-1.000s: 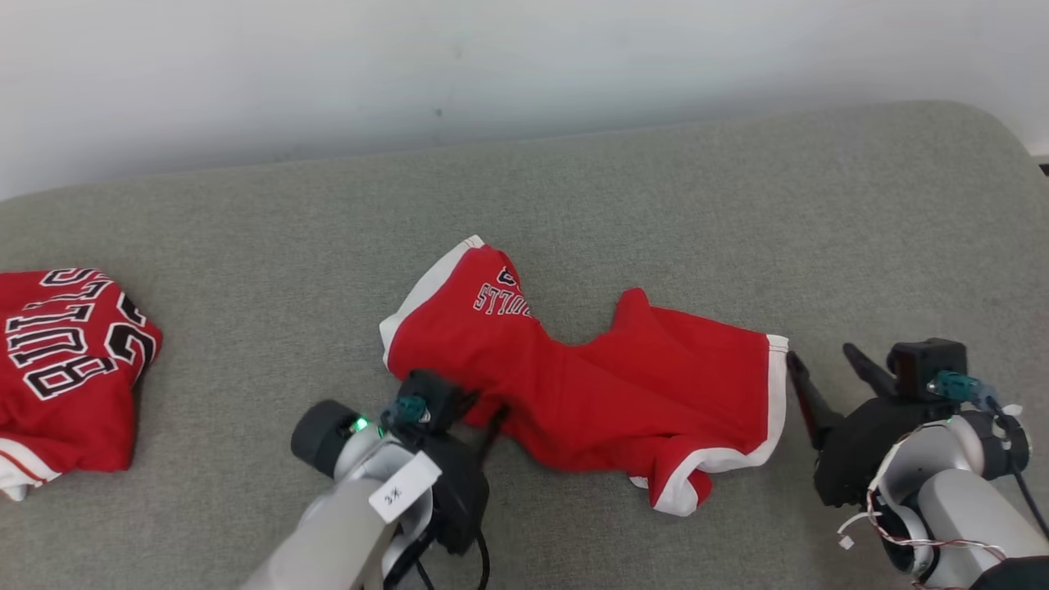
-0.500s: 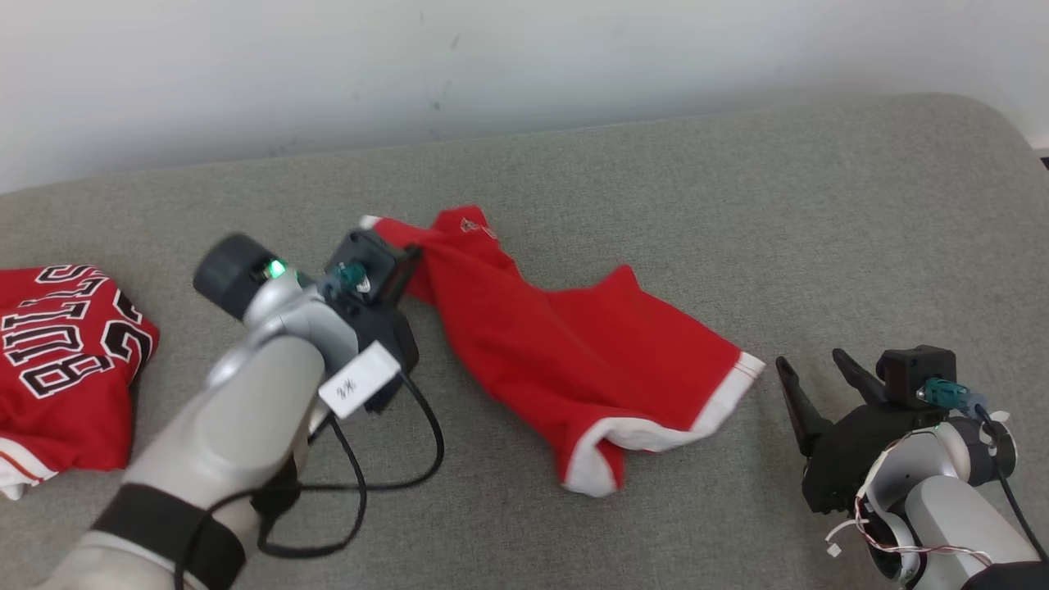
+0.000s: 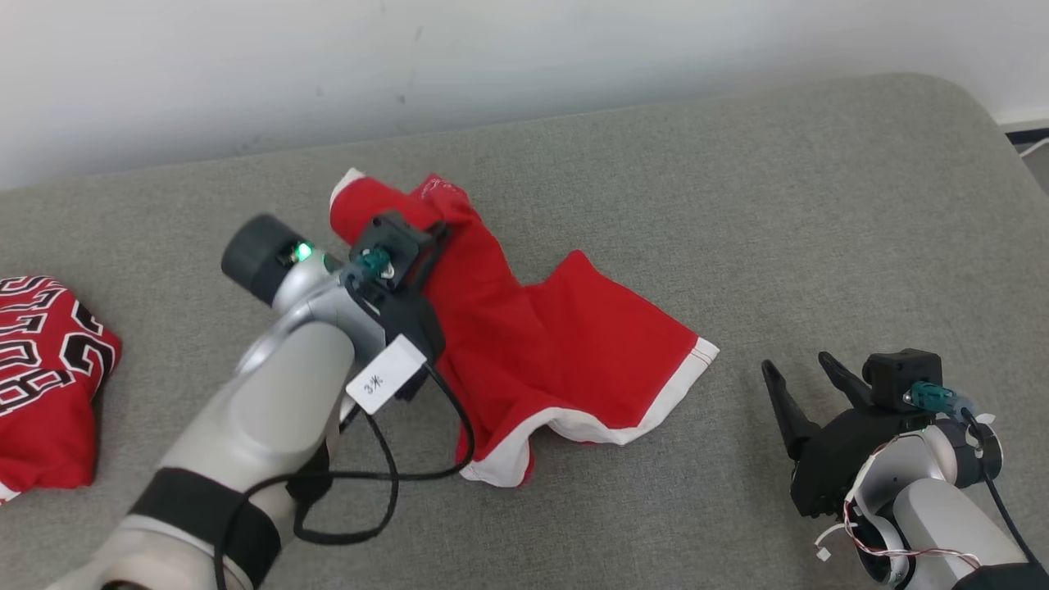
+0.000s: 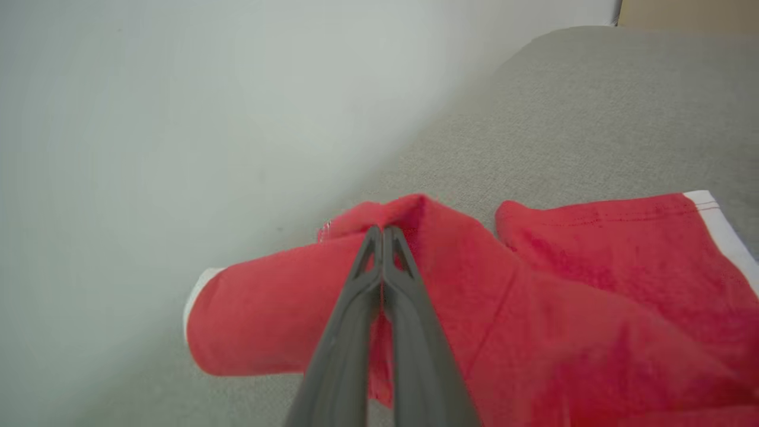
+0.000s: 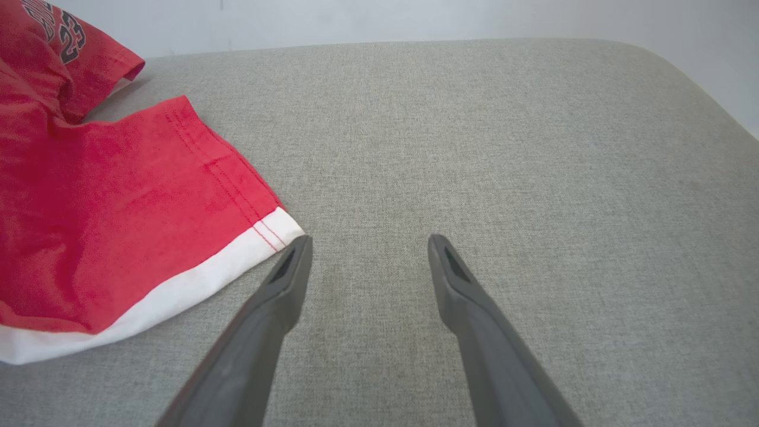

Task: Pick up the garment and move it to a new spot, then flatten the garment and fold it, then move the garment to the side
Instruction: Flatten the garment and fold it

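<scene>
Left wrist view: my left tool (image 4: 382, 231) is pinched shut on a raised fold of the red shorts (image 4: 533, 308), fingers pressed together with cloth bunched at their tips. One leg, rolled and white-hemmed, runs toward the frame's left below the pale wall (image 4: 148, 118). The other leg spreads to the right, its white hem at the right edge. The grey cushion (image 4: 563, 118) fills the upper right.

Right wrist view: my right tool (image 5: 367, 243) stands wide with nothing in it, over bare cushion. The white-hemmed corner of a shorts leg lies just beside the fingertip on the frame's left; I cannot tell whether they touch. Dark lettering shows on the shorts at the upper left.

Head view: the shorts lie mid-frame on the cushion, their upper end gathered at my left tool, white hems along the bottom and right. My left arm (image 3: 279, 410) comes in from the lower left, a black cable (image 3: 393, 492) looping off it. My right tool sits at the lower right, near the shorts' right corner. A red jersey (image 3: 41, 377) lies at the left edge, well apart from the shorts.
</scene>
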Motion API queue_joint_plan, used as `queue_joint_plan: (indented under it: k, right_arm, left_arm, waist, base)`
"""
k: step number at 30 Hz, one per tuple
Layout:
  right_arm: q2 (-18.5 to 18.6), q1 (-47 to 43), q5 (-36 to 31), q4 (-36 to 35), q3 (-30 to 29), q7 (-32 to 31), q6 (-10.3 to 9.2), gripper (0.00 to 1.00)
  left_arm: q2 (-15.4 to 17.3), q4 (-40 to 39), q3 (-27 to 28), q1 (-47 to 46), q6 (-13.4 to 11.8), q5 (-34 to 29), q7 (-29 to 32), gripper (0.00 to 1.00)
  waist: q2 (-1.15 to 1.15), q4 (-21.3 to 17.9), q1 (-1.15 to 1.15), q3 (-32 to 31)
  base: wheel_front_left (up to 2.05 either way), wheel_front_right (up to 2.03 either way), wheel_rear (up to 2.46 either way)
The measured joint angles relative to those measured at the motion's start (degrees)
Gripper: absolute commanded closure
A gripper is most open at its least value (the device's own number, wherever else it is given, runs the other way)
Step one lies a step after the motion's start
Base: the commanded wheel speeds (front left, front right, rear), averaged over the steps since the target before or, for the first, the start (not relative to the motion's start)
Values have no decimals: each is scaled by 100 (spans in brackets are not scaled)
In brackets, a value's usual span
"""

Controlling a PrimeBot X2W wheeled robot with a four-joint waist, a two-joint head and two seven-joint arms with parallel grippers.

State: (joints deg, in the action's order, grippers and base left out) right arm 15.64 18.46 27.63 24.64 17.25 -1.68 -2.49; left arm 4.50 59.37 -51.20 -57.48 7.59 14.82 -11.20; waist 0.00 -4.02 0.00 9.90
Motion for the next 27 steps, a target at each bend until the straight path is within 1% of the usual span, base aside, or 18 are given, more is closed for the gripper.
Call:
queue_joint_plan:
  k: [2,3,4,11,12,15,21,27]
  right_arm:
    - [3,-1,0,10,-10,16,0,0]
    - [7,-2,0,23,-16,18,-1,0]
    - [9,-11,0,34,-35,22,-2,0]
    - [47,-34,2,101,-107,91,-4,0]
    - [47,-39,2,104,-110,102,-5,0]
    - [56,-88,29,114,-153,127,-9,0]
    - [101,-241,58,146,-207,169,-10,0]
    - [92,-261,59,181,-192,177,-10,0]
  left_arm:
    - [-51,136,20,109,0,66,-1,100]
    - [-76,197,70,144,0,123,-20,15]
    - [-91,245,111,151,0,160,-44,0]
    - [-159,323,667,237,-13,756,-171,0]
    - [-165,321,753,289,-58,842,-180,0]
    - [-182,285,899,519,-60,989,-233,0]
    - [-210,162,895,1013,-53,1126,-255,0]
    - [-216,-198,771,1661,-52,1182,-297,0]
  waist:
    - [-1,-15,1,29]
    - [0,-15,1,38]
    - [0,-8,1,41]
    - [-1,155,0,6]
    - [-1,186,0,-4]
    - [-1,288,0,-35]
    - [-1,495,0,-78]
    - [-1,734,-1,-159]
  base:
    - [0,0,0]
    - [0,0,0]
    - [0,0,0]
    - [0,0,0]
    - [0,0,0]
    - [0,0,0]
    - [0,0,0]
    - [0,0,0]
